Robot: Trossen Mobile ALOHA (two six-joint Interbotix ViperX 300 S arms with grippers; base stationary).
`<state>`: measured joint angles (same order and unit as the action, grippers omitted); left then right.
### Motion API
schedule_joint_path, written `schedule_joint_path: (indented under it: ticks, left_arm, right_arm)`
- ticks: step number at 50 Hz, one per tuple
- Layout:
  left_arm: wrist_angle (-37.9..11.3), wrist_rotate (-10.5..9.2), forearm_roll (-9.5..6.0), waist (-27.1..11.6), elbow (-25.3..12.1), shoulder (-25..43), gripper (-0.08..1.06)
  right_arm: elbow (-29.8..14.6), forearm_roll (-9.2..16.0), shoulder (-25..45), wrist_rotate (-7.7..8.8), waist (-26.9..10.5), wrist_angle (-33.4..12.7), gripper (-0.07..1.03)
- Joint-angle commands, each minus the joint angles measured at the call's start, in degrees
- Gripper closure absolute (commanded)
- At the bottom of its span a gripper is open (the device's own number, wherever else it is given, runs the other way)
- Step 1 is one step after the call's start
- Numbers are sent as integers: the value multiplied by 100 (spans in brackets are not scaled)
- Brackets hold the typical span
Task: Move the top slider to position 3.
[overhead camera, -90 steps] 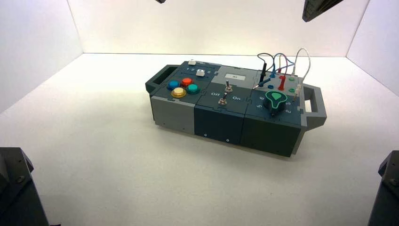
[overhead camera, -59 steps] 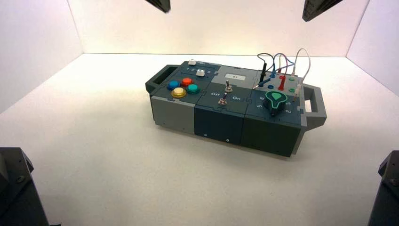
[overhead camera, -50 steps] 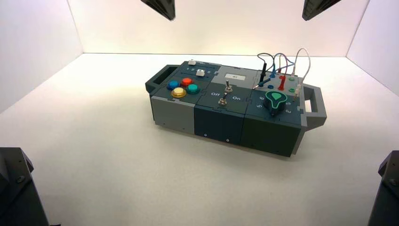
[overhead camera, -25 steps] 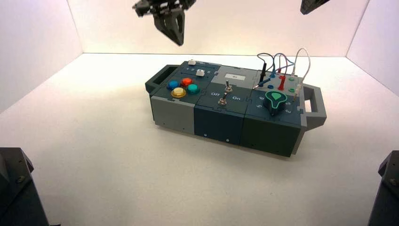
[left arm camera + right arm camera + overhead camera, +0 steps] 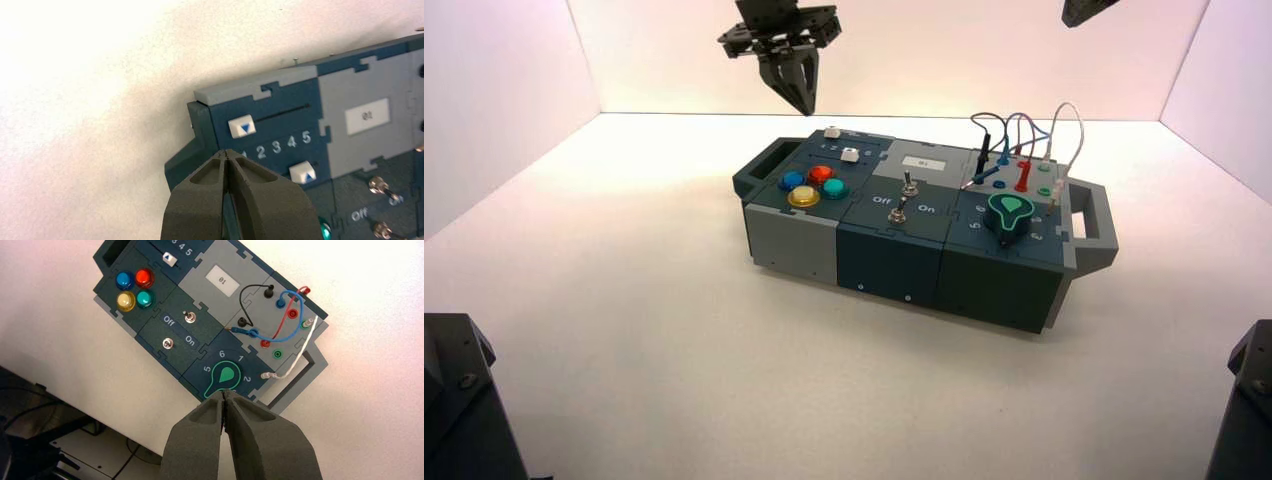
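The top slider [image 5: 241, 126] is a small white knob with a blue triangle. It sits at the end of its dark track, level with the partly hidden digit 1, and also shows in the high view [image 5: 832, 131]. Digit 3 [image 5: 276, 146] is in the white row 2 3 4 5 between the two tracks. My left gripper [image 5: 803, 103] hangs shut and empty in the air above and behind the box's left rear corner. In its wrist view the left gripper [image 5: 227, 151] points just short of the digit row. My right gripper [image 5: 224, 391] is shut, high above the green dial.
The box [image 5: 794, 240] stands angled on the white floor. A second white slider [image 5: 851, 154] sits nearer the four coloured buttons [image 5: 814, 185]. Two toggle levers [image 5: 907, 186], a green dial [image 5: 1009, 212] and looped wires [image 5: 1019, 140] lie to the right.
My left gripper has come down from the top edge of the high view toward the box's left rear corner. The right arm has barely moved, and the box's parts are unchanged.
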<state>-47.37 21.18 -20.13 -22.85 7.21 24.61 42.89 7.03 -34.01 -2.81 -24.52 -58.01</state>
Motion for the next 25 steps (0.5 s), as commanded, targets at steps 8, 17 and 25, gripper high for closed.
schedule_joint_path:
  ticks: [8,17,25]
  left_arm:
    - [-114,44,-26,9,-422,114,100]
    - [-237,35,-53,-9,-598,281,100]
    - [-334,26,-79,-97,-659,352,100]
  right_arm:
    - [-211,26,-44,-44,26,0,98]
    - [-229,18,-44,-44,26,0,98]
    - [-237,18,-44,-44,18,0,98]
